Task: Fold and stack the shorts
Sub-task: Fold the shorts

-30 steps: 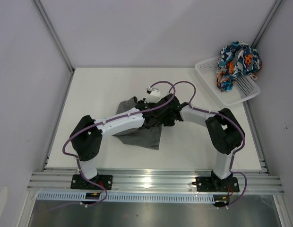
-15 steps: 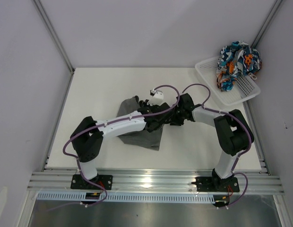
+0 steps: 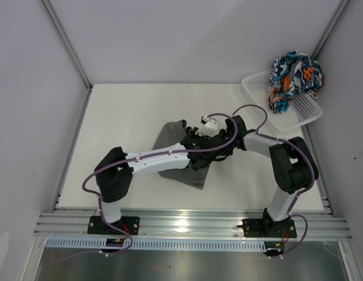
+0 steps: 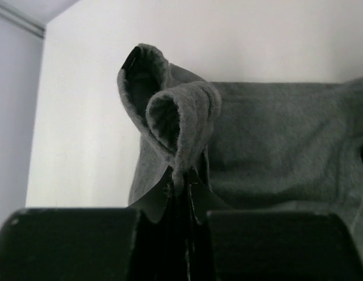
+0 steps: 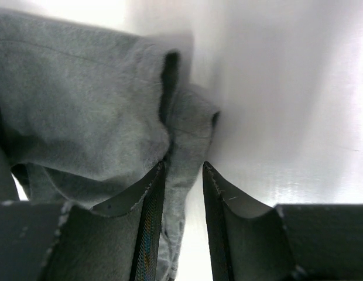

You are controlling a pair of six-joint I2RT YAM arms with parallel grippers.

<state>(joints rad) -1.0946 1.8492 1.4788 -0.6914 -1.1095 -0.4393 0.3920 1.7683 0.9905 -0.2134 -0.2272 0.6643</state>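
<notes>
The dark grey shorts (image 3: 171, 136) lie partly folded mid-table, with both wrists crowded over their right side. My left gripper (image 3: 200, 153) is shut on a raised, rolled fold of the grey shorts (image 4: 275, 140); in the left wrist view the left gripper (image 4: 182, 184) shows no gap between its jaws. My right gripper (image 3: 220, 150) is at the shorts' right edge. In the right wrist view the right gripper (image 5: 182, 175) is narrowly open, a strip of grey shorts (image 5: 82, 105) hanging against one finger with table showing beside it. The patterned shorts (image 3: 294, 73) sit bunched in the basket.
The white mesh basket (image 3: 260, 96) stands at the back right corner, tilted against the wall. Side walls and metal frame posts close the table on the left, back and right. The two arms cross close together over the table's middle.
Both wrists have shifted to the right, and the grey shorts have been dragged to the right with them. The right elbow has swung out toward the right.
</notes>
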